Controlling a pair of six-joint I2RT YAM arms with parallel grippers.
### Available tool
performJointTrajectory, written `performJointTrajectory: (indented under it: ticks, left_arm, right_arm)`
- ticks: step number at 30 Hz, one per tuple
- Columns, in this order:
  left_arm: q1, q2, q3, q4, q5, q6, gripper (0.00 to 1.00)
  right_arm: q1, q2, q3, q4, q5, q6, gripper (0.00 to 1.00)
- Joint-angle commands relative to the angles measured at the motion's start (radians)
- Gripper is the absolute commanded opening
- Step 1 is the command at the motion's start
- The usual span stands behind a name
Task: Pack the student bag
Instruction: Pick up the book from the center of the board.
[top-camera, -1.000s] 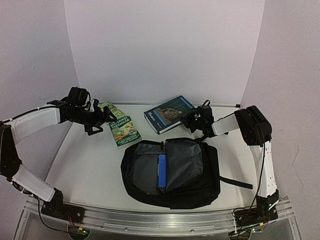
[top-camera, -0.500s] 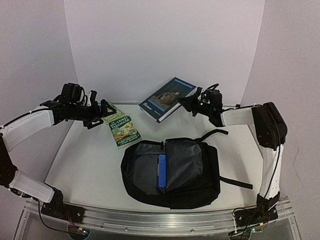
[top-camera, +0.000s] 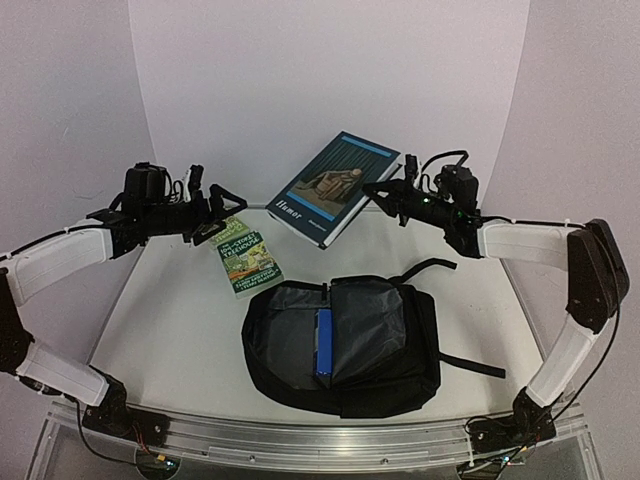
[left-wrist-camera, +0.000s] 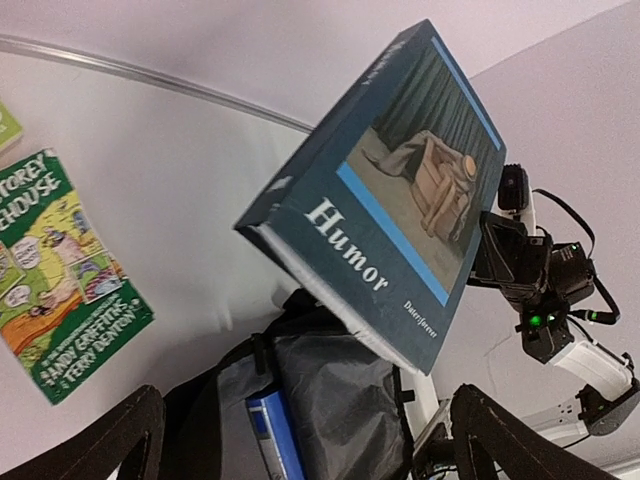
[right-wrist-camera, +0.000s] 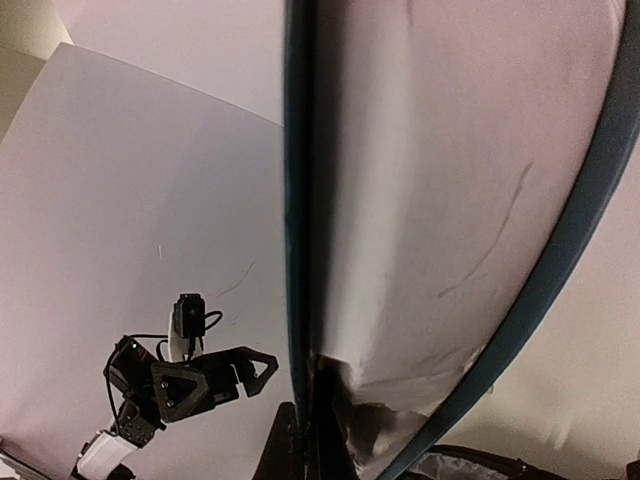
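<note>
student bag (top-camera: 340, 345) open, blue flat item (top-camera: 323, 343) inside | right gripper (top-camera: 374, 191) clamped on Humor book (top-camera: 335, 187), aloft beyond bag | left gripper (top-camera: 215, 208) wide, empty, aloft beyond bag's left

light: bright, diffuse | shadows: soft | student bag (top-camera: 380, 340): dark, little detail | right wrist view: soft focus

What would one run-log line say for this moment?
right jaws: shut on Humor book, held in air | left jaws: open, empty | student bag: open, blue item inside | green book: on table
</note>
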Motion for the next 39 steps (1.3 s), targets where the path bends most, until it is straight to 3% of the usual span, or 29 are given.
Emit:
performJointTrajectory:
  ticks: [1, 10, 20, 28, 36, 39]
  left_arm:
    - [-0.137, -0.014, -0.004, 0.256, -0.089, -0.049, 1.00]
    - [-0.198, -0.033, -0.025, 0.440, -0.120, -0.144, 1.00]
    - [-0.258, 0.020, 0.000, 0.657, -0.090, -0.199, 0.99]
    - [-0.264, 0.070, 0.011, 0.764, -0.086, -0.249, 0.79]
    - [-0.266, 0.113, 0.025, 0.783, -0.089, -0.280, 0.85]
    - [-0.266, 0.115, 0.028, 0.782, -0.096, -0.280, 0.82]
  right_arm:
    - [0.079, -0.161, -0.034, 0.071, 0.147, 0.014, 0.00]
    - [0.217, -0.296, -0.083, 0.158, 0.372, 0.043, 0.00]
    - [0.255, -0.312, -0.107, 0.220, 0.391, 0.071, 0.00]
    - [0.263, -0.329, -0.152, 0.292, 0.419, 0.095, 0.00]
    - [0.266, -0.334, -0.161, 0.334, 0.410, 0.118, 0.00]
    - [0.266, -0.338, -0.164, 0.334, 0.410, 0.115, 0.00]
